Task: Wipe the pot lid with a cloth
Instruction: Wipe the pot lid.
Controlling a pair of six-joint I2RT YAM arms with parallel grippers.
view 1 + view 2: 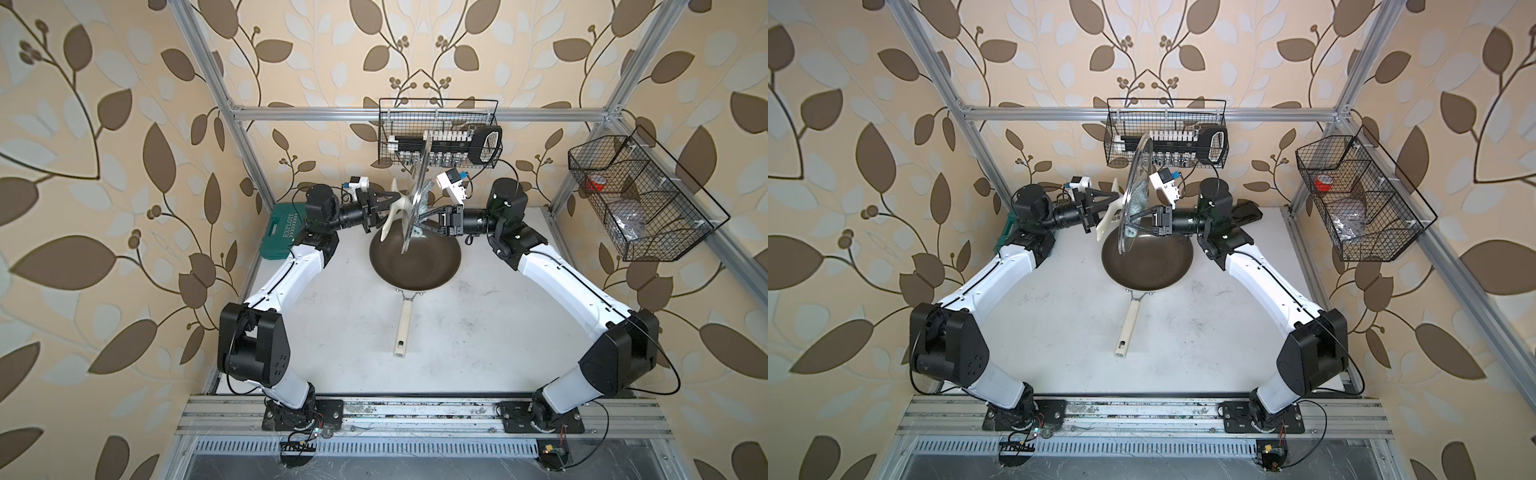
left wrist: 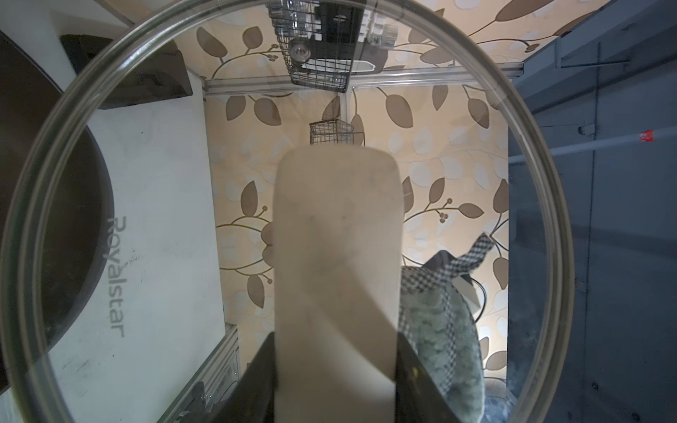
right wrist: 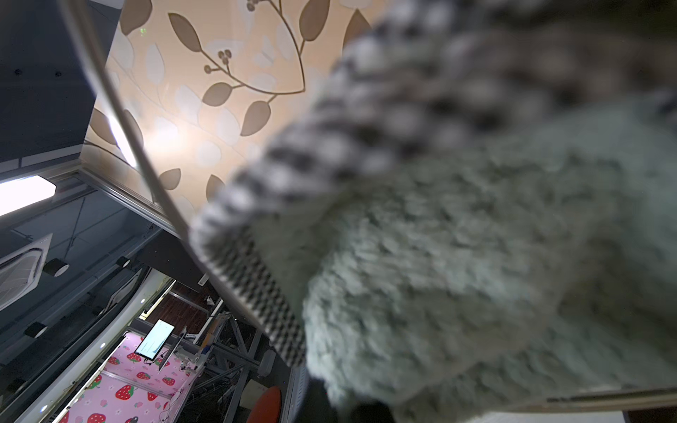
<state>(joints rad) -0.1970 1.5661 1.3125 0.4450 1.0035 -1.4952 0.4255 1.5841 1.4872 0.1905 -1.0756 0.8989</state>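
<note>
Held the lid [image 1: 414,195] on edge over the far part of the pan [image 1: 419,270], with the left gripper [image 1: 390,200] pinched on its cream handle [image 2: 337,238]. Pressed the cloth [image 2: 439,329] against the glass's other face, just beside the handle, with the right gripper [image 1: 424,219] clamped on a bunched fold. Could not tell whether the lid's lower rim touched the pan. Saw a green case [image 1: 282,232] on the bench [image 1: 332,340] behind the left arm.

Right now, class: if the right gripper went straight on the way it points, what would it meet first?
Most likely the pot lid: the right gripper, shut on the cloth, points at its glass, and the cloth looks pressed against it.
</note>
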